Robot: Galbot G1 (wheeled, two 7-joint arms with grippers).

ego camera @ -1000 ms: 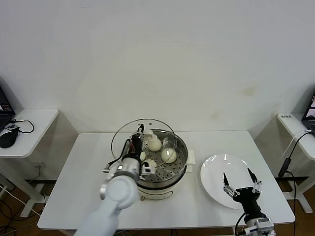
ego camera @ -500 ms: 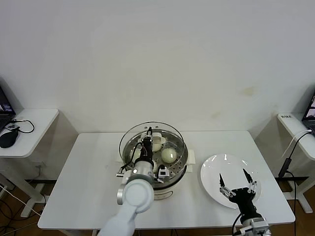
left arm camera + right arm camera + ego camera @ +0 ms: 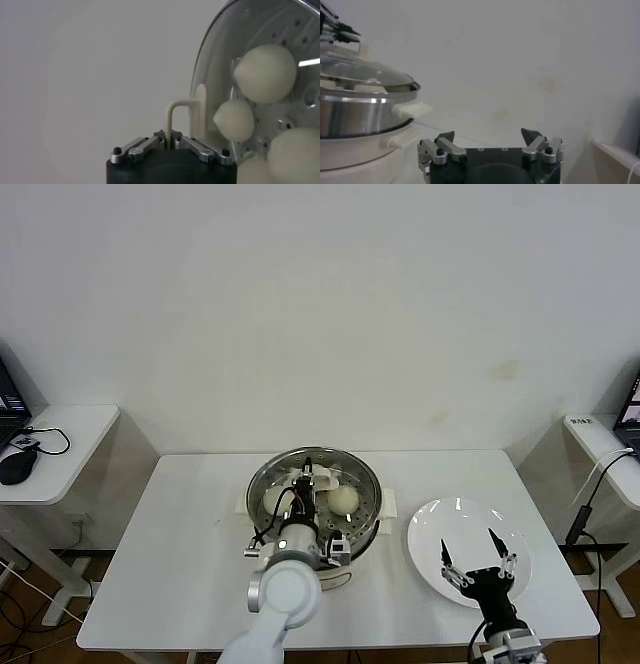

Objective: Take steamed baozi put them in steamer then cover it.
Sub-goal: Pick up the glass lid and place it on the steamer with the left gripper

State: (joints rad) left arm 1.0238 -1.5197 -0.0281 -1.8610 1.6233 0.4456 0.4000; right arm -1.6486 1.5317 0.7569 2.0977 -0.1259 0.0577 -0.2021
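Our left gripper [image 3: 170,141] clamps the cover [image 3: 315,481] handle over the steamer [image 3: 362,529] while our right gripper [image 3: 477,556] stands apart above the plate [image 3: 425,529].

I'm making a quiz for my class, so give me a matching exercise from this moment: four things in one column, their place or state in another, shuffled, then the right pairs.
Things:
1. left hand
2. right hand
3. cover
4. baozi

Places or states:
A. open, above the white plate
B. inside the steamer, under glass
C. shut on the cream handle
D. held over the steamer

Pairs: 1-C, 2-A, 3-D, 4-B
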